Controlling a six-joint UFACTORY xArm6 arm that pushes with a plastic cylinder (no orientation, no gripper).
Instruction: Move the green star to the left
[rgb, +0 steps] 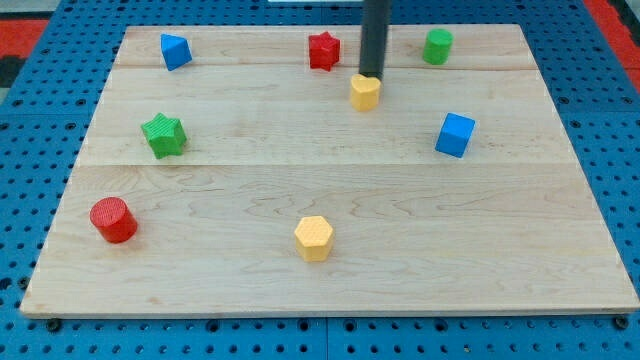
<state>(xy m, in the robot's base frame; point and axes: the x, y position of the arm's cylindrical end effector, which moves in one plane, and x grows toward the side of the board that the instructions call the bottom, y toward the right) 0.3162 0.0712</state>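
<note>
**Tip to be brought round to the star's right flank before any push**

The green star (164, 134) lies on the left part of the tabletop (330, 190), above the red cylinder (113, 220) and below the blue block (175, 51) near the view's top left. My tip (371, 76) is seen near the view's top centre, just above and seemingly touching the small yellow block (366, 92), with the red star (323, 50) to its left and the green cylinder (437, 46) to its right. It is thus well apart from the green star. No gripper is fitted, so nothing is clasped or released; the rod can only push.

The step in hand is judged to be the approach. A clean result would be favoured if the tip were carried away from the yellow block without nudging it, then led across the bare middle of the board to a spot just right of the green star, level with its centre. A push straight towards the view's left should then be made slowly, since an off-centre contact on a star's points is likely to spin it aside. Little board remains on that side, so a short push is advised. The blue cube (455, 134) and yellow hexagonal block (314, 238) lie clear of that path.
</note>
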